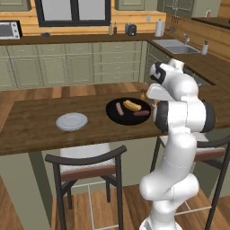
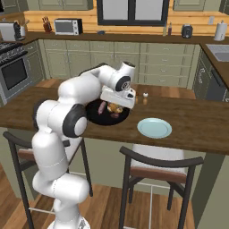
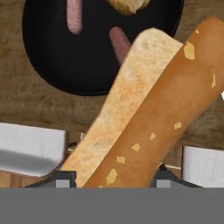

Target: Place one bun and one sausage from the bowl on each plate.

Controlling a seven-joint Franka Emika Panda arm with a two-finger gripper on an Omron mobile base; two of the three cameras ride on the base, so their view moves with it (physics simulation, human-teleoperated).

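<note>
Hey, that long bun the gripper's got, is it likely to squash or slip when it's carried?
The bun looks soft and bready, so it probably dents under the fingers. Long and gripped at one end, it may sag or pivot. Its crust looks dry, so slipping seems unlikely.

The black bowl (image 2: 96, 117) sits on the wooden counter (image 2: 197, 123), and the white arm (image 2: 80, 96) bends over it so that the hand covers its right half, with a bit of bun (image 2: 115, 108) and the end of a sausage (image 2: 103, 107) visible under the hand. To the right of the bowl, apart from it, lies the light teal plate (image 2: 154, 128), and just behind the bowl's right side stand two small shakers (image 2: 145, 98). In front of the counter, nearer than the bowl, stand two dark-framed stools (image 2: 159, 172).
</note>
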